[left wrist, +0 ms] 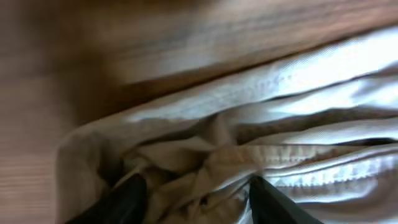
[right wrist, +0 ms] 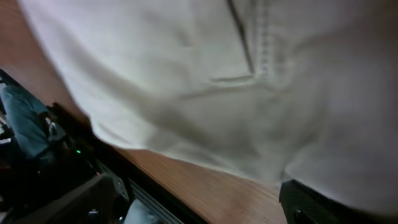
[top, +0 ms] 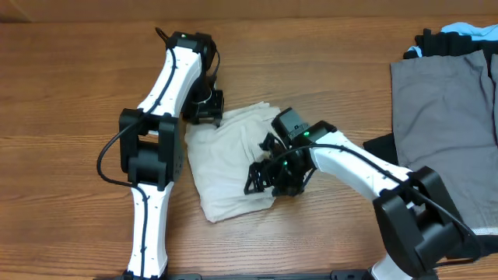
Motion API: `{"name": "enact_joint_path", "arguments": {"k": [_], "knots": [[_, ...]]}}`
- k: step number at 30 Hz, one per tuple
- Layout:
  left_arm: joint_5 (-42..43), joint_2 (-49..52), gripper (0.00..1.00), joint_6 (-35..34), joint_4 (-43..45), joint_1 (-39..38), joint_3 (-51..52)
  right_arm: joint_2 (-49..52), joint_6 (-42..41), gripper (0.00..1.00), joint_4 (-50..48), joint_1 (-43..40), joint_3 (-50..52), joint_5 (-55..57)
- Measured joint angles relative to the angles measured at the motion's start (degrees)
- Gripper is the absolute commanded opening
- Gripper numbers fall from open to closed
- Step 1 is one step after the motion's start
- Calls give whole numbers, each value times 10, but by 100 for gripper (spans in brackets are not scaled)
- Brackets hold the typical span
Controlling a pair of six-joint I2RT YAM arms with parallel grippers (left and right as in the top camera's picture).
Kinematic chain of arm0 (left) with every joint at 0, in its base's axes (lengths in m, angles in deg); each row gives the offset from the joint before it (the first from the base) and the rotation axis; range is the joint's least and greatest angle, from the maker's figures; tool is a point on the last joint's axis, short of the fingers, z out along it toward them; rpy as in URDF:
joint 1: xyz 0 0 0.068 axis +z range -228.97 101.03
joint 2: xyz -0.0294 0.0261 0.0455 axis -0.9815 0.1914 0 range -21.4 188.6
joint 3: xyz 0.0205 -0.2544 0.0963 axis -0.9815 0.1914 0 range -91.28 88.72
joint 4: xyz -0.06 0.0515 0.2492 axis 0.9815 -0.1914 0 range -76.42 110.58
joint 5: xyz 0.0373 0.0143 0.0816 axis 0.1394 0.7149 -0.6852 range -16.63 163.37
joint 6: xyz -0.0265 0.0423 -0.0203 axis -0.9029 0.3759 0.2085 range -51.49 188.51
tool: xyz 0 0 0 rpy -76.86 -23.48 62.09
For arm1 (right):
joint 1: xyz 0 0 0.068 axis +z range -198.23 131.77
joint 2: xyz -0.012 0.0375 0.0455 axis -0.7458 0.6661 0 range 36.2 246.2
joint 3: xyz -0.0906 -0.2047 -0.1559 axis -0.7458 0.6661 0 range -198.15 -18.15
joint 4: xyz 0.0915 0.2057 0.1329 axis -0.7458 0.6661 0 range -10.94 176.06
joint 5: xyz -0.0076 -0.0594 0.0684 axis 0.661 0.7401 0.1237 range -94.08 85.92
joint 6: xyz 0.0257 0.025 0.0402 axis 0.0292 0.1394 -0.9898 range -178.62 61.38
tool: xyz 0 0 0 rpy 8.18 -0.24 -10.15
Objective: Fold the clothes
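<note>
Beige shorts lie crumpled at the centre of the table, between the two arms. The left gripper is down on the garment's far left corner; its jaws are spread, with bunched cloth between them. The right gripper is at the shorts' right edge; cloth fills its wrist view, and its jaws are open. Grey shorts lie well apart to the right, with a black garment showing at their edge.
</note>
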Motion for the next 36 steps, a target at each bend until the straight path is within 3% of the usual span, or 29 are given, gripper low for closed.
{"name": "enact_joint_path", "arguments": {"k": [5, 13, 18, 21, 23, 29, 36], "knots": [[0, 5, 48, 10, -97, 0, 2, 29, -6, 90, 21, -45, 19, 33], [54, 8, 53, 13, -103, 0, 12, 28, 34, 88, -30, -203, -5, 111], [82, 8, 54, 16, -82, 0, 12, 30, 68, 88, -36, -240, -44, 180], [99, 7, 67, 26, -62, 0, 10, 31, 79, 88, -31, -238, -68, 193], [107, 3, 100, 27, -38, 0, 2, 31, 84, 89, -16, -238, -82, 197], [126, -53, 100, 80, 62, 8, -36, 31, 83, 90, 7, -238, -98, 204], [193, -57, 100, 173, 99, 7, -2, 31, 77, 91, 23, -238, -98, 204]]}}
